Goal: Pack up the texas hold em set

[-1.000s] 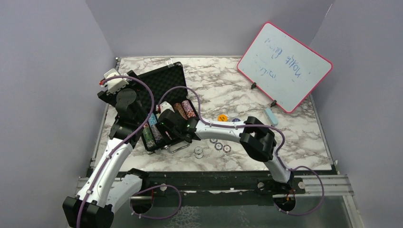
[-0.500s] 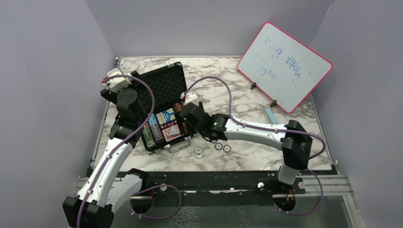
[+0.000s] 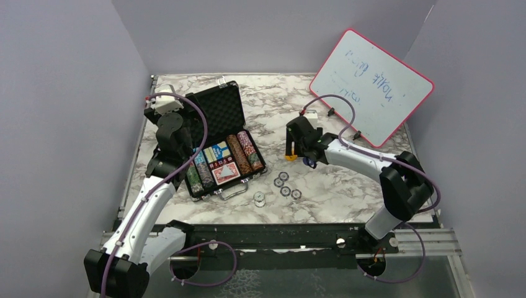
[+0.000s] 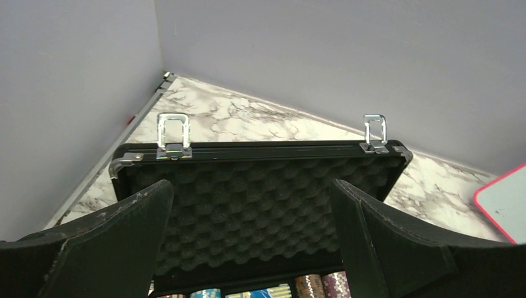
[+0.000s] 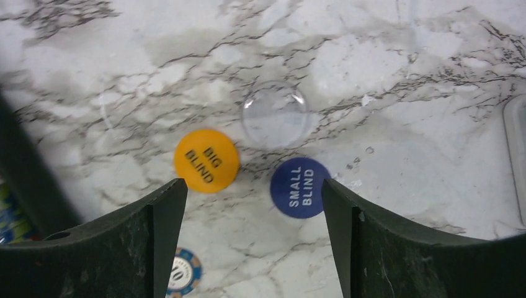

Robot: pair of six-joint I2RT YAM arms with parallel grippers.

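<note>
The black briefcase (image 3: 218,138) lies open on the marble table, its foam-lined lid (image 4: 260,198) propped up at the back. Rows of poker chips (image 3: 243,151) and a red-backed card deck (image 3: 226,173) fill its tray. My left gripper (image 4: 251,192) hovers open over the tray's left side, facing the lid, with nothing between its fingers. Further right, my right gripper (image 5: 254,186) hangs open above the table. Just ahead of its fingertips lie the orange ALL IN button (image 5: 206,160), a blue SMALL BLIND button (image 5: 300,187) and a clear disc (image 5: 275,114).
Several loose chips (image 3: 285,191) lie on the table in front of the case, one of them beside my right gripper's left finger (image 5: 181,273). A pink-framed whiteboard (image 3: 371,87) leans at the back right. Grey walls enclose the table.
My right gripper has swung right, from over the case's tray to above the two buttons, and opened a little wider. My left arm has shifted slightly toward the lid.
</note>
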